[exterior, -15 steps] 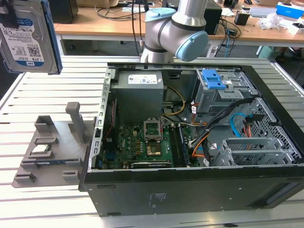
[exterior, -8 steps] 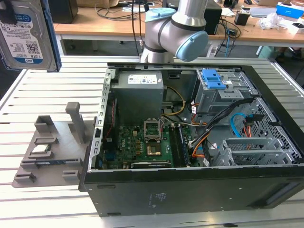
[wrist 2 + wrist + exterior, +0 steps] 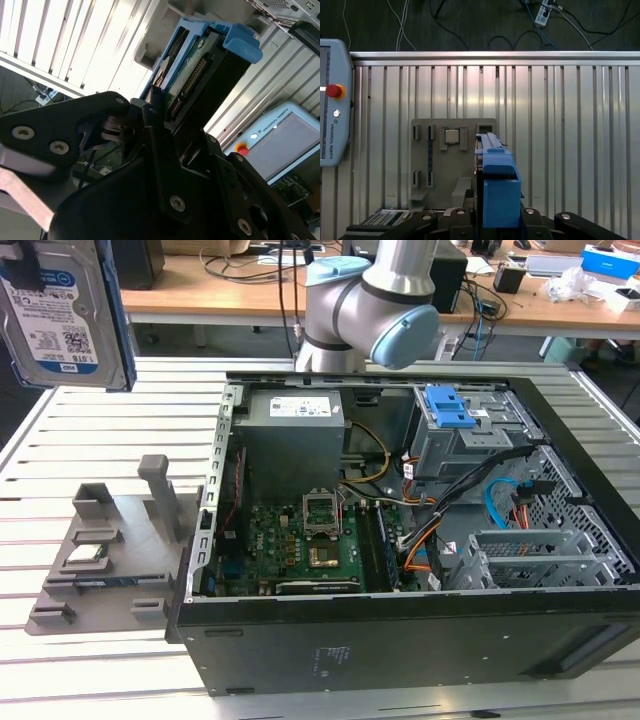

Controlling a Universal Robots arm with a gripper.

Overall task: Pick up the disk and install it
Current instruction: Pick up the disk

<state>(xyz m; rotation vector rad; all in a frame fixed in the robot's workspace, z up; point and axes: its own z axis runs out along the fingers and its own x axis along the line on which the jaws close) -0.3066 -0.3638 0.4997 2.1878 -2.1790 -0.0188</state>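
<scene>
One disk (image 3: 62, 310) is the whole concern. It hangs high above the bench (image 3: 100, 420), well off to the exterior view's left of the open computer case (image 3: 400, 640), with its label face turned toward that camera. In both wrist views the jaws are closed on one end of it, and its blue frame (image 3: 500, 192) stands out from between them. I judge it dense for its size and fully rigid, so it will not sag or bend in the grip. Its bare metal faces look slick and call for a firm, square pinch. The plastic frame probably gives a little under pressure. The green circuit board and connector (image 3: 192, 82) lie exposed in the second wrist view. Those are the fragile parts, so the metal body away from them is the safer place to hold, and any knock should be avoided. Just beside the case, on the same side as the disk, a grey fixture (image 3: 110, 540) sits on the bench with a small square chip (image 3: 88, 558) resting in it. Inside the case, toward the exterior view's right, stands a grey cage with a blue latch (image 3: 450, 408).
</scene>
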